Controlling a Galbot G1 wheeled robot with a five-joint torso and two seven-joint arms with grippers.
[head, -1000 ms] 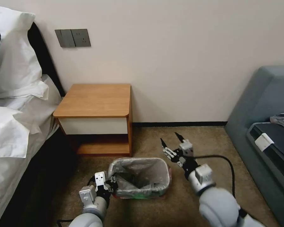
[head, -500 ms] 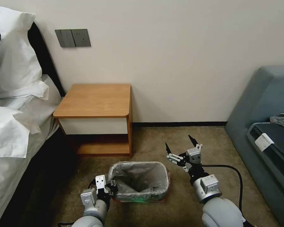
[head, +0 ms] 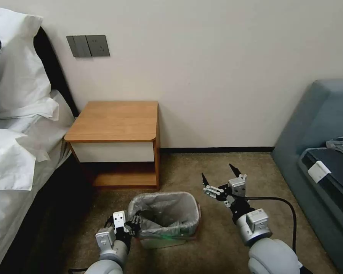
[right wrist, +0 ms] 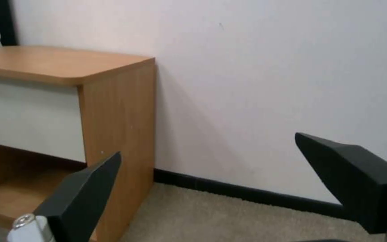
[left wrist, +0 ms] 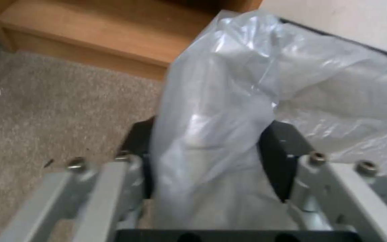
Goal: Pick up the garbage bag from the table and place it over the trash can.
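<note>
From the head camera, you see the thin, wrinkly, translucent grey garbage bag [head: 167, 213] already lining the small cream-white plastic trash can [head: 164, 240], which stands on the carpet in front of the orange-brown wooden nightstand table [head: 114, 121]. At the can's near-left corner your left gripper [head: 135, 225] is opening around the bag's rim; to the can's right your right gripper [head: 220, 179] hangs with its fingers spread and empty. Against half a second ago, the can and bag sit a little further left and skewed, seemingly dragged by the left gripper, while the right gripper has barely moved. In the left wrist camera, film [left wrist: 211, 111] is bunched between the dark pads [left wrist: 275, 151]. In the right wrist camera, two black fingertips [right wrist: 84, 195] stand wide apart before the table's side. Judge the bag feather-light, limp, slippery and easily torn; grip at its rim.
</note>
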